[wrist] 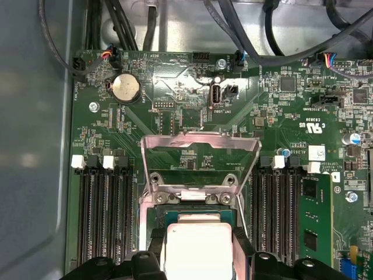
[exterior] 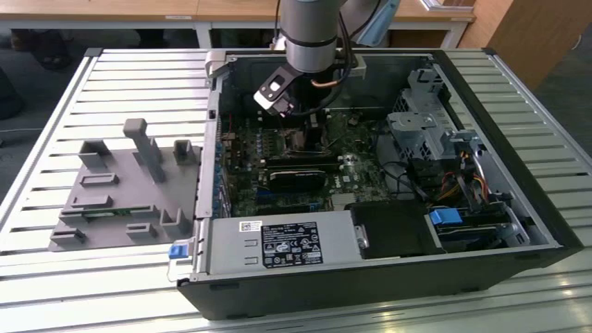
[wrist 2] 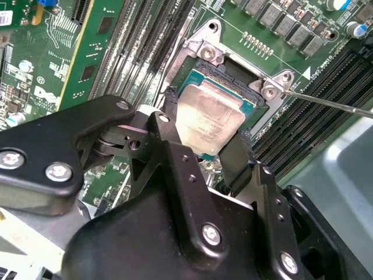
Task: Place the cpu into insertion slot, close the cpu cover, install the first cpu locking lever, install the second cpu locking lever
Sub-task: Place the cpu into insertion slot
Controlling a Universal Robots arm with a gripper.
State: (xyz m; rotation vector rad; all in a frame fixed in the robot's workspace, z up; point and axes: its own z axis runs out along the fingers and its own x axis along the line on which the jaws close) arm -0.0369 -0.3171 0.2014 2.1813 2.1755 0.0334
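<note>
Slatted silver metal bench [exterior: 138, 83] carrying an open black desktop computer case [exterior: 370, 286] and, at the exterior view's left, a grey moulded plastic fixture [exterior: 111, 208].

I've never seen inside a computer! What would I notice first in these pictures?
The shiny square cpu jumps out first, pinched between the black fingers of the gripper right at the insertion slot. Beside the slot, the silver cpu cover stands flipped open. In the exterior view, the grey arm dips into the open computer case.
</note>
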